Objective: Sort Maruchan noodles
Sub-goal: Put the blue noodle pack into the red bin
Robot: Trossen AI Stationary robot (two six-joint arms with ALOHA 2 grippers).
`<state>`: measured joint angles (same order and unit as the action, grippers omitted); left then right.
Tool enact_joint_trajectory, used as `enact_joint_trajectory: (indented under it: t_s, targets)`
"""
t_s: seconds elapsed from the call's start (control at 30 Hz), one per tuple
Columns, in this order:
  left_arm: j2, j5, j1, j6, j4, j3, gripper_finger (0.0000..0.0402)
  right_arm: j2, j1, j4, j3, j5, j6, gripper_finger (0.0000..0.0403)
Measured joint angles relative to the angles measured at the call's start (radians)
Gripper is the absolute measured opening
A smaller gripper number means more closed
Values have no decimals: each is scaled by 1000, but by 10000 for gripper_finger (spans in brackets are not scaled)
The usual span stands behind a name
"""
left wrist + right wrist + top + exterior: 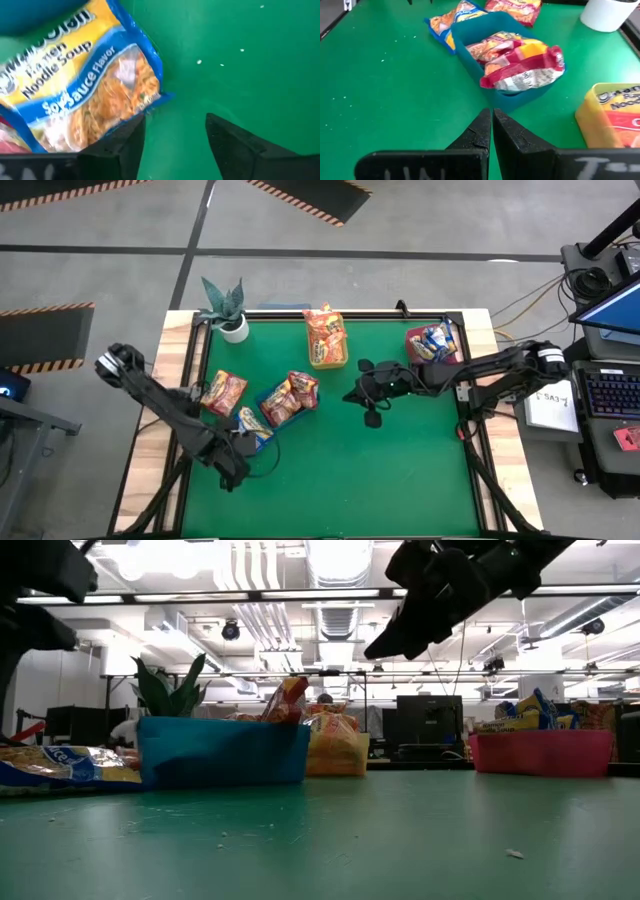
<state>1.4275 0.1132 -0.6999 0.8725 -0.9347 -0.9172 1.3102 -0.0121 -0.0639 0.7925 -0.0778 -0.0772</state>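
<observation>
Left gripper (175,145) stands released over the blue packet (82,95) lying on the mat against the blue bin (283,408), right gripper (492,131) clenched empty mid-table; risk: packet stays outside, and a regrab snags the bin wall.

Left gripper (175,145) spread low; right gripper (492,131) closed, raised.

Grey floor (420,240) with hazard stripes (300,198), ceiling light strips (300,595), monitors (425,720)
</observation>
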Motion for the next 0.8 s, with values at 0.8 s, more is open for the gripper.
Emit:
enact_joint_trajectory:
  t_s: [0.8]
  targets:
    - [262, 182, -71, -15, -23, -53, 124, 44, 6, -31, 0, 1, 24, 9]
